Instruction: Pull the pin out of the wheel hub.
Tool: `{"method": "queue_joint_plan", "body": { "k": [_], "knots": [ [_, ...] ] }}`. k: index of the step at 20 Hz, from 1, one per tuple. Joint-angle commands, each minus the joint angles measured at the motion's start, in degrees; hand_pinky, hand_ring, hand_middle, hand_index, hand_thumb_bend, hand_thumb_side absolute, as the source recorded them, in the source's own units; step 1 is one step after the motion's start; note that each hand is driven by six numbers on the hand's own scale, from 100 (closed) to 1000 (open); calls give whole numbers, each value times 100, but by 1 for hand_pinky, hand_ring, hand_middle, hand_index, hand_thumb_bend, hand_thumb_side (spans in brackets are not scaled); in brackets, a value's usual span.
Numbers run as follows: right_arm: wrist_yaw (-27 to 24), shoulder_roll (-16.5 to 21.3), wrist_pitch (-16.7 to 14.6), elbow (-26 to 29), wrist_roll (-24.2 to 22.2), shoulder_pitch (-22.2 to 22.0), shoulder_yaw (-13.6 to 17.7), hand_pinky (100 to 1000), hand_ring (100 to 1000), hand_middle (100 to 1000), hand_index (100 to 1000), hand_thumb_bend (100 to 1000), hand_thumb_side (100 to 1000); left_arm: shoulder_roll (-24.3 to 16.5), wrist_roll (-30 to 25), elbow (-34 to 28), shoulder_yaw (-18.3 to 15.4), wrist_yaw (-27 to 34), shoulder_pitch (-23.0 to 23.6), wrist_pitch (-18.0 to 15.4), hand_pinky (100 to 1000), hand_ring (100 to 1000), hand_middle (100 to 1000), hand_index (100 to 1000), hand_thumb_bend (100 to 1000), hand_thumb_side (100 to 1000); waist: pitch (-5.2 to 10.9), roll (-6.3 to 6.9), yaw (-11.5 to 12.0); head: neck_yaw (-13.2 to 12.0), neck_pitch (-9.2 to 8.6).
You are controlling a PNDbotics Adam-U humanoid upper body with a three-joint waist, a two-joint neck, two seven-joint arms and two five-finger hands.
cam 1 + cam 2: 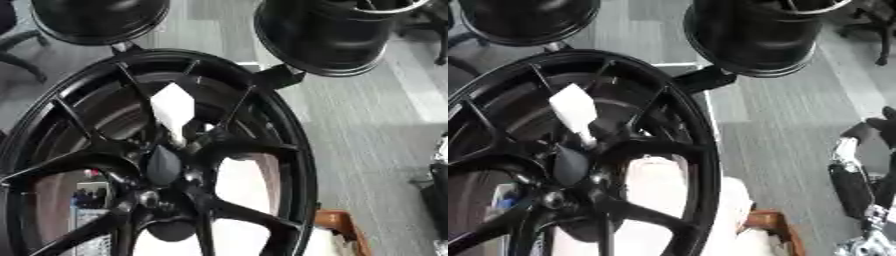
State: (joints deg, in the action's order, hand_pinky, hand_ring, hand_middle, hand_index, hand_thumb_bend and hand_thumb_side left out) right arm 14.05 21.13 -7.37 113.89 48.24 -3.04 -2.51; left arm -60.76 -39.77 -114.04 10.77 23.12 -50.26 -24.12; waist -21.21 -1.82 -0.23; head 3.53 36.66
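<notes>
A large black multi-spoke wheel (262,145) fills the left and middle of both views, very close to the camera. Its hub (164,165) is a dark cap ringed by bolt holes. A white pin (172,109) with a broad flat white head sticks out just above the hub, and its narrow end goes in near the spokes. No hand touches the pin or the wheel. Part of my right hand (852,187), black with silver pieces, shows at the right edge of the right eye view, well clear of the wheel. My left hand is out of sight.
Two more black wheels (325,35) (98,20) hang at the top, each held on a black bracket (278,76). Grey carpet floor (367,130) lies to the right. An orange-brown object (337,225) on a white surface sits under the wheel's lower right.
</notes>
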Motion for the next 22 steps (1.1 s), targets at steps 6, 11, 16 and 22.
{"method": "queue_joint_plan", "body": {
  "k": [6, 11, 16, 22],
  "knots": [
    [31, 136, -12, 70, -28, 3, -7, 850, 764, 615, 791, 100, 349, 212, -1216, -56, 387, -539, -679, -964, 834, 837, 842, 906, 100, 341, 120, 9, -24, 1, -72],
    [-9, 166, -16, 70, -69, 38, -26, 849, 762, 613, 790, 100, 350, 514, -1220, -56, 980, -1309, -1187, -1028, 833, 832, 822, 905, 100, 436, 123, 41, -92, -38, -135],
    [-30, 190, -33, 70, -87, 59, -16, 849, 761, 612, 790, 100, 348, 740, -1220, -56, 1382, -1916, -1446, -1028, 833, 837, 826, 907, 100, 487, 120, 67, -185, -82, -199],
    [-51, 199, -40, 70, -102, 75, -20, 850, 760, 611, 789, 100, 351, 903, -1220, 10, 1688, -2286, -1613, -1156, 856, 872, 860, 921, 100, 433, 109, 83, -237, -145, -186]
  ]
}}
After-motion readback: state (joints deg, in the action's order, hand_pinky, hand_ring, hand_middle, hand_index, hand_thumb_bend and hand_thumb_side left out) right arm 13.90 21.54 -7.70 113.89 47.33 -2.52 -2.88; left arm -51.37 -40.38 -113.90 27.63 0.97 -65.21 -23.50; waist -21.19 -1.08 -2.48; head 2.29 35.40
